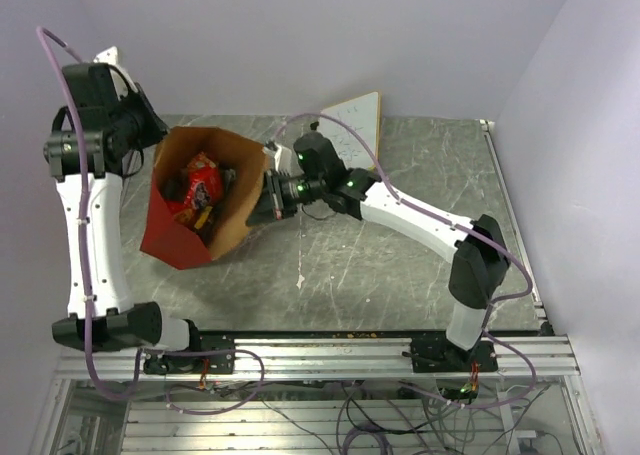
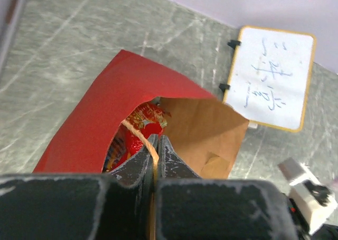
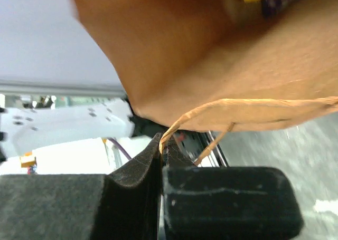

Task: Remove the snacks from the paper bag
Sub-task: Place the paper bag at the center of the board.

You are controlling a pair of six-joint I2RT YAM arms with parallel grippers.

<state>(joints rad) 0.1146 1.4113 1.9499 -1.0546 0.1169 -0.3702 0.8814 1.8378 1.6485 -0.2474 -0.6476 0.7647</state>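
Note:
The paper bag [image 1: 190, 233], brown with red sides, stands open at the table's left. Inside lie the red cookie packet [image 1: 203, 182] and small candy bars [image 1: 199, 218]. My left gripper [image 1: 152, 127] is at the bag's far left rim, shut on one twisted paper handle [image 2: 148, 145]; the bag [image 2: 90, 129] and red packet [image 2: 145, 118] show beyond its fingers. My right gripper [image 1: 272, 197] is at the bag's right rim, shut on the other handle [image 3: 179, 126], with the bag's brown wall [image 3: 211, 66] above it.
A small whiteboard [image 1: 355, 125] with yellow rim leans at the back wall, also in the left wrist view [image 2: 272, 76]. The grey table [image 1: 400, 265] extends right of the bag. The metal rail [image 1: 350, 360] runs along the near edge.

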